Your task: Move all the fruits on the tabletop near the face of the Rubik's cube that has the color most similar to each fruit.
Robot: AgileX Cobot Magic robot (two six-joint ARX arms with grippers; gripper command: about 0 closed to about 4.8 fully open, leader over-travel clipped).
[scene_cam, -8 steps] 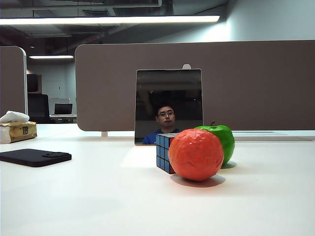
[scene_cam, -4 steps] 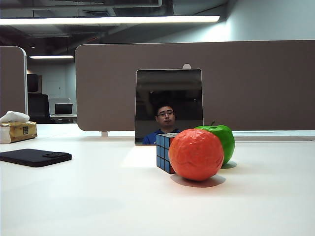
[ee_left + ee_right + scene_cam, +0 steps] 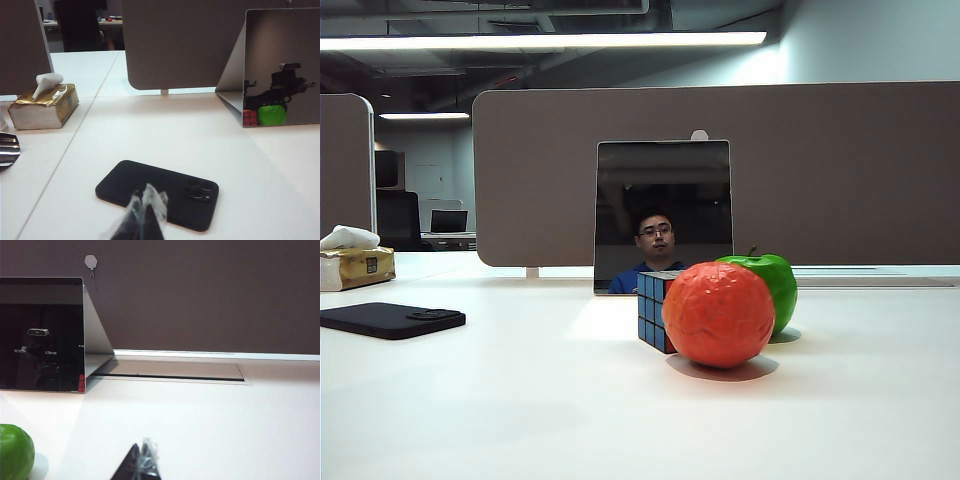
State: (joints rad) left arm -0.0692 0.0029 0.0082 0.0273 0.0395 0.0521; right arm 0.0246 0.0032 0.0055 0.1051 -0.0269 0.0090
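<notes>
The wrinkly orange-red fruit (image 3: 718,314) rests on the white tabletop (image 3: 520,410) right in front of the Rubik's cube (image 3: 653,309), whose blue side faces left. The glossy green apple (image 3: 772,285) stands behind the orange fruit, to the right of the cube; its edge shows in the right wrist view as the apple (image 3: 15,452). No arm appears in the exterior view. My left gripper (image 3: 146,200) is shut and empty, hovering short of a black phone (image 3: 160,192). My right gripper (image 3: 144,452) is shut and empty, over bare table beside the apple.
A mirror panel (image 3: 663,215) stands behind the cube, reflecting the cube and apple in the left wrist view. The phone (image 3: 390,319) lies at the left, a tissue box (image 3: 355,263) behind it. A brown partition (image 3: 820,170) closes the back.
</notes>
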